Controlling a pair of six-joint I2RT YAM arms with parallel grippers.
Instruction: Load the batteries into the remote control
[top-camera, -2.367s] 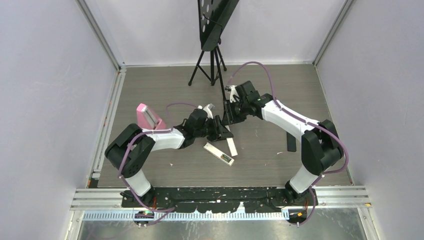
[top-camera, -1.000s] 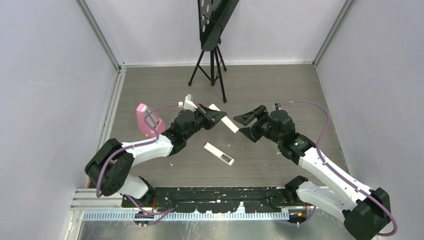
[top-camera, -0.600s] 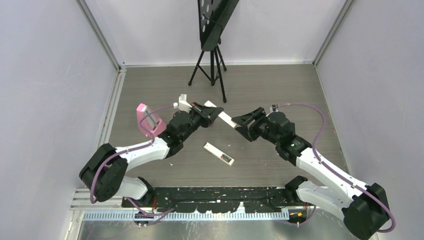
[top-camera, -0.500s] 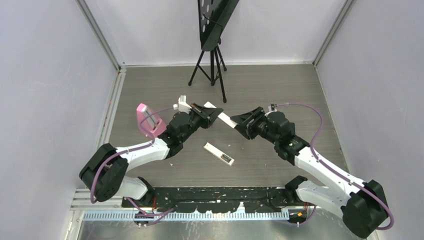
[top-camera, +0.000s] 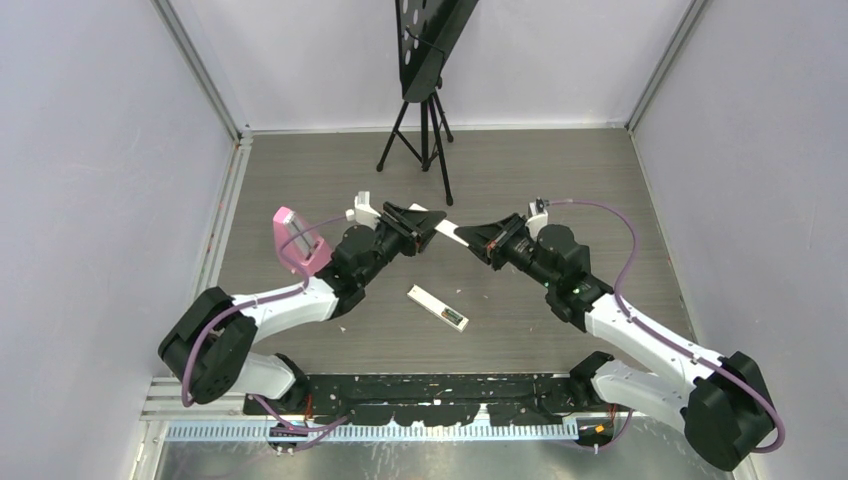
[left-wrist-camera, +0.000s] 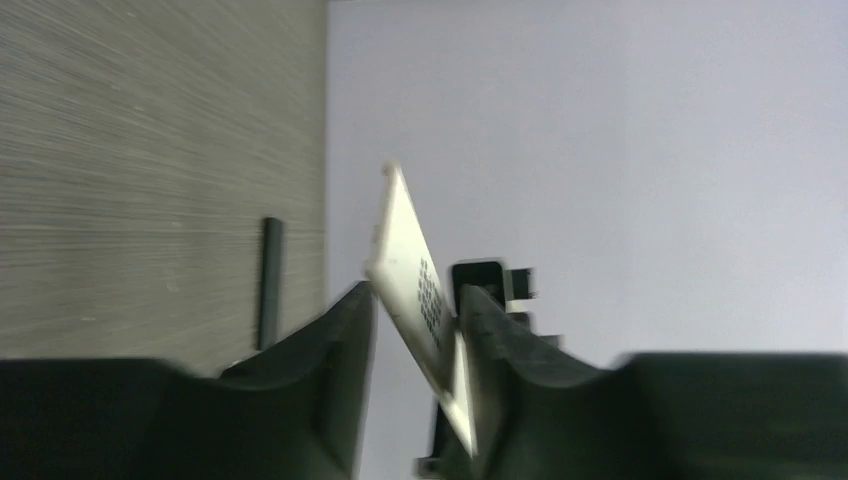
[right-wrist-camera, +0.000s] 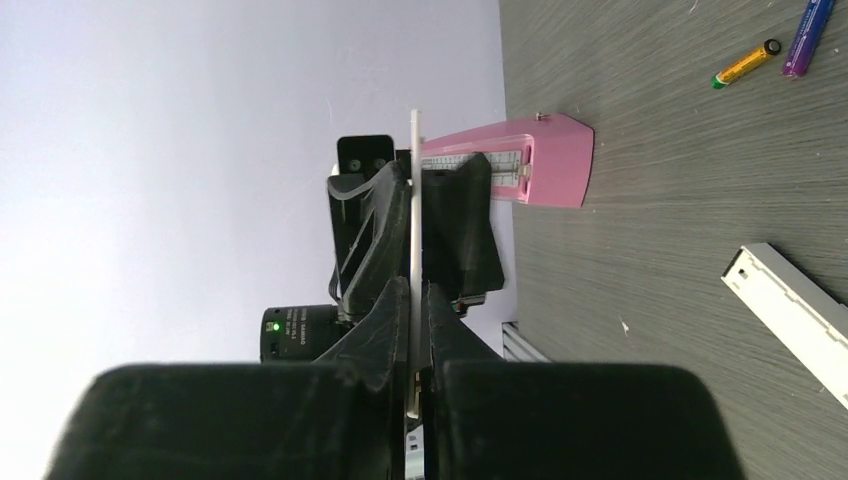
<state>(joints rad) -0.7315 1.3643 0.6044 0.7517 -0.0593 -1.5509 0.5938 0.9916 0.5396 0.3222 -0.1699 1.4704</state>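
A slim white remote (top-camera: 449, 229) hangs in the air between my two grippers. My left gripper (top-camera: 422, 224) is opening around its left end. In the left wrist view the remote (left-wrist-camera: 408, 262) sits slanted between the fingers, its dotted face showing, with the left gripper (left-wrist-camera: 415, 298) around it. My right gripper (top-camera: 479, 238) is shut on the other end. In the right wrist view the remote's thin edge (right-wrist-camera: 412, 200) is clamped at the right gripper (right-wrist-camera: 417, 292). An orange-yellow battery (right-wrist-camera: 745, 63) and a purple battery (right-wrist-camera: 808, 22) lie on the floor. The other batteries are out of view.
A second white oblong piece (top-camera: 437, 307) with a dark slot lies on the grey table below the grippers, and it also shows in the right wrist view (right-wrist-camera: 790, 305). A pink wedge-shaped object (top-camera: 300, 240) stands at the left. A black tripod stand (top-camera: 425, 130) is at the back. A dark bar (left-wrist-camera: 270, 280) lies on the table.
My left gripper lifted the remote off the table. My right arm swung round to the near right, moved in on the remote's free end, and its open jaws closed on it.
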